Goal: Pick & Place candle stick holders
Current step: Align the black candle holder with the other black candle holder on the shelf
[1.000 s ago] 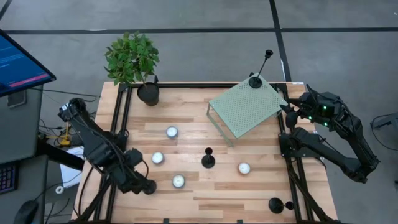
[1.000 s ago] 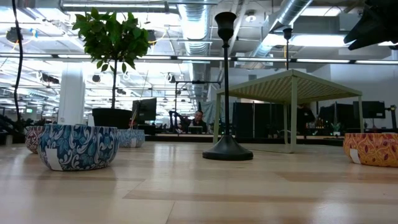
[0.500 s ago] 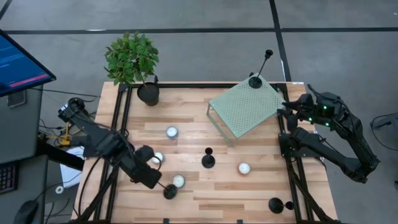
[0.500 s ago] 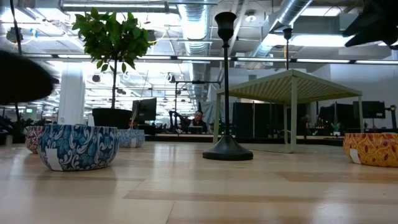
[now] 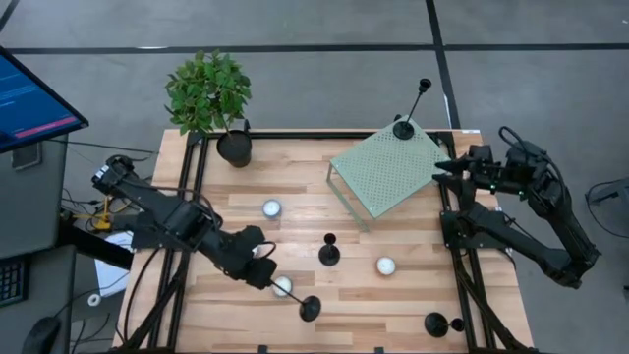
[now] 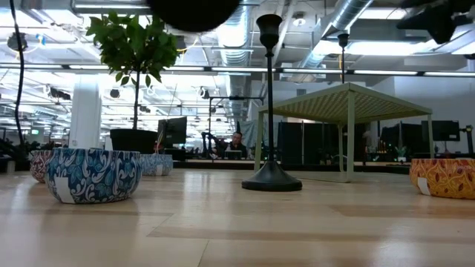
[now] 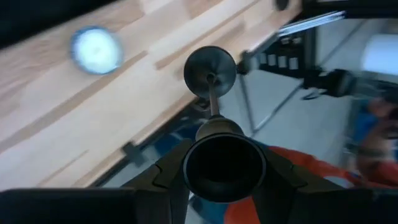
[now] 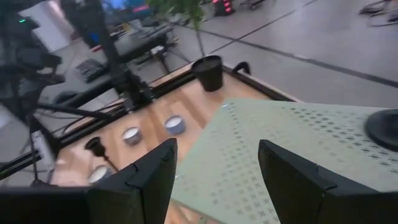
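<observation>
While my left pincer hangs over the front left part of the surface, it pinches a matte-black candle stick holder at the cup end. The held holder lies nearly level, its thin stem running out from the fingers to a round disc base clear of the wood.

My left wrist view shows what the high view does not: the cup sits wedged between my two dark fingers, mouth toward the camera, with the stem and disc base beyond it and a white tealight on the planks.

Three more holders show in the high view:
- a tall holder upright at mid-surface;
- a tall holder on the far corner of the green perforated stand;
- an upright holder standing at the front right edge.

In the low view the mid-surface holder reveals its full stem height and tiny cup, and the patterned sides of the tealight cups appear.

My right pincer hovers with fingers spread, pinching nothing, beside the stand's right edge. Its wrist view looks across the stand toward the black plant pot.
</observation>
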Available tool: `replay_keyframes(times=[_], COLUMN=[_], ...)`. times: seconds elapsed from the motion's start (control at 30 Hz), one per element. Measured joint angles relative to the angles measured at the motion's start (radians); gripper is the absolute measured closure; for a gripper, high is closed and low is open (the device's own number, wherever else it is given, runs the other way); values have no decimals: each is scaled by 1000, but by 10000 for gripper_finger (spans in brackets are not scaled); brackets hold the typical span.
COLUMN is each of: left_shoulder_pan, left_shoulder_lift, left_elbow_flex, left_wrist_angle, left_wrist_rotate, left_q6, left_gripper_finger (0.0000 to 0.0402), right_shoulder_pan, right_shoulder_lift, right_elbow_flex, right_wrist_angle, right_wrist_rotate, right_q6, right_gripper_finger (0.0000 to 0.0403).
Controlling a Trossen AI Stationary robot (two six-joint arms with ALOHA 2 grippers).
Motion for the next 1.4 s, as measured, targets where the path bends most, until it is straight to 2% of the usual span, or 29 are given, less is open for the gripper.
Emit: replay_keyframes(times=[0.23,0.4,0.53,0.63,0.83,1.0,1.13,1.4], left_shoulder_pan=[53,87,115,141,213,284,344,452], left_shoulder_lift=[3,6,6,6,6,6,6,6], left_elbow_flex=[0,0,0,0,0,0,0,0], left_wrist_angle=[92,146,216,282,406,491,502,501], left_wrist_rotate=[-1,-4,-11,-14,-31,-30,21,56], left_q6=[23,56,84,106,184,265,321,480], left_gripper_finger=[268,268,268,268,268,268,268,268], right_shoulder_pan=[7,110,236,311,391,378,344,305], right_shoulder_lift=[162,286,371,436,553,611,645,709], right_elbow_flex=[0,0,53,125,274,408,504,588], right_wrist_angle=[31,170,271,283,260,85,-42,-107], right_wrist_rotate=[-225,-350,-346,-343,-341,-341,-323,-316], right_q6=[43,121,153,148,128,51,-6,-23], right_gripper_finger=[186,186,186,186,186,186,186,186])
